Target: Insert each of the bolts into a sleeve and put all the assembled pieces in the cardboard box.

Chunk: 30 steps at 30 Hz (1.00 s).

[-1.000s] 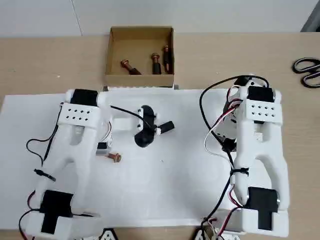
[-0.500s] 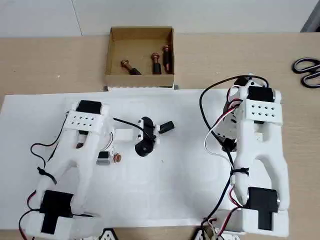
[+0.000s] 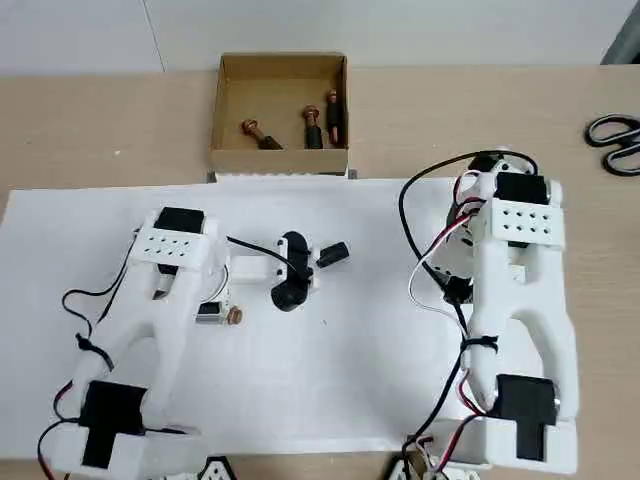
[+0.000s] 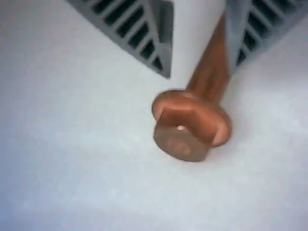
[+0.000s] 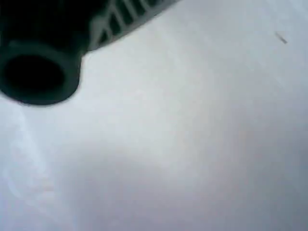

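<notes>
Starting down by the arm bases: left gripper (image 4: 199,62) open around the shank of a copper-coloured hex-head metal bolt (image 4: 192,124), grey ribbed jaws either side, head poking out in front. Sitting low over the white paper sheet (image 3: 350,380), well short of the open brown cardboard box (image 3: 280,160) and roughly in line with the box's left-arm corner. Can't tell whether the head is touching the sheet or just off it.

Over on the other side, right gripper (image 5: 72,36) apparently clamped on a short black tube-shaped sleeve (image 5: 36,72), open bore in plain sight, pressed up against one grey ribbed finger (image 5: 126,18). All tucked under the folded right arm (image 3: 510,270), nearer than the box and well off to its right-arm side.

Further back, inside the box: three finished bolt-in-sleeve pieces (image 3: 313,128) lying on its floor. Black-handled scissors (image 3: 613,140) out on the tan wooden table (image 3: 100,130), about level with the box and far off to its right-arm side, nothing to do with the job.

So, by the look of it: fourth sleeve in hand, bolt pick-up stage, no insertion yet. Next up, probably: grip the bolt, lift clear of the sheet, carry across toward the sleeve, get the free end of the shank lined up dead straight with that bore before pushing. Fiddly bit: keeping bolt and bore on one axis with each held by a separate arm.
</notes>
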{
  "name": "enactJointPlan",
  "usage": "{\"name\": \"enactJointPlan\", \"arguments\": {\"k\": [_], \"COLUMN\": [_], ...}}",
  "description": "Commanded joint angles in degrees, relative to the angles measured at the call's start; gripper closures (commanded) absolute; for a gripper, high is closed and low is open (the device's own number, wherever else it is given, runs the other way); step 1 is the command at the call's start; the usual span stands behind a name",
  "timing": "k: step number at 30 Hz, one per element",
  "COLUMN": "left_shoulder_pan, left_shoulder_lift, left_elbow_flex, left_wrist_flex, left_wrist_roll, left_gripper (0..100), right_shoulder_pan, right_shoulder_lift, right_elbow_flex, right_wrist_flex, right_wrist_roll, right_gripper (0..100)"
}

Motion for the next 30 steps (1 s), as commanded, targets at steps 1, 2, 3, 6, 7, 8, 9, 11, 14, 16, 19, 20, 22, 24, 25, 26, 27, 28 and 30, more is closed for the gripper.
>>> {"name": "enactJointPlan", "arguments": {"k": [1, 2, 3, 6, 7, 8, 9, 11, 14, 16, 19, 20, 22, 24, 25, 26, 27, 28, 30], "left_shoulder_pan": [0.4, 0.6, 0.6, 0.4, 0.4, 0.3, 0.3, 0.2, 0.2, 0.3, 0.4, 0.4, 0.4, 0.4, 0.4, 0.4, 0.4, 0.4, 0.4], "left_shoulder_lift": [0.0, 0.7, 1.8, 6.4, 8.1, 9.8, 11.5, 14.2, 17.1, 17.4, 17.4, 17.5, 17.8, 17.9, 17.8, 17.8, 17.8, 17.8, 17.4], "left_elbow_flex": [0.1, 0.2, 0.0, -1.6, -2.7, -3.9, -5.1, -7.4, -9.6, -10.5, -11.6, -12.2, -12.6, -12.6, -12.6, -12.6, -12.6, -12.6, -12.6], "left_wrist_flex": [-0.9, -0.9, -1.0, -1.0, -1.0, -1.0, -0.9, -0.6, -0.5, 0.7, 4.5, 5.5, 6.1, 6.2, 6.3, 6.3, 6.4, 6.4, 6.4], "left_wrist_roll": [-15.9, -16.0, -16.0, -16.0, -15.9, -15.8, -15.8, -15.7, -15.7, -15.7, -15.8, -15.9, -16.0, -16.0, -16.0, -16.0, -16.0, -15.9, -15.8], "left_gripper": [92, 92, 92, 92, 92, 92, 92, 92, 92, 92, 93, 94, 98, 100, 99, 99, 99, 99, 99], "right_shoulder_pan": [0.4, 0.4, 0.4, 0.4, 0.4, 0.4, 0.4, 0.4, 0.4, 0.4, 0.4, 0.4, 0.4, 0.4, 0.4, 0.5, 0.5, 0.5, 0.5], "right_shoulder_lift": [-2.6, -2.6, -2.6, -2.6, -2.6, -2.6, -2.6, -2.6, -2.6, -2.6, -2.6, -2.6, -2.6, -2.6, -2.6, -2.6, -2.6, -2.6, -2.6], "right_elbow_flex": [-0.6, -0.6, -0.6, -0.6, -0.6, -0.6, -0.6, -0.6, -0.6, -0.6, -0.6, -0.6, -0.6, -0.6, -0.6, -0.6, -0.6, -0.6, -0.6], "right_wrist_flex": [-0.2, -0.2, -0.1, -0.1, -0.1, -0.1, -0.1, -0.1, -0.1, -0.1, -0.1, -0.1, -0.2, -0.2, -0.2, -0.2, -0.2, -0.2, -0.2], "right_wrist_roll": [0.4, 0.4, 0.4, 0.4, 0.4, 0.4, 0.4, 0.4, 0.4, 0.4, 0.4, 0.4, 0.4, 0.4, 0.4, 0.4, 0.4, 0.4, 0.4], "right_gripper": [99.6, 99.6, 99.6, 99.6, 99.6, 99.6, 99.6, 99.6, 99.6, 99.6, 99.6, 99.6, 99.6, 99.6, 99.6, 99.6, 99.6, 99.6, 99.6]}}
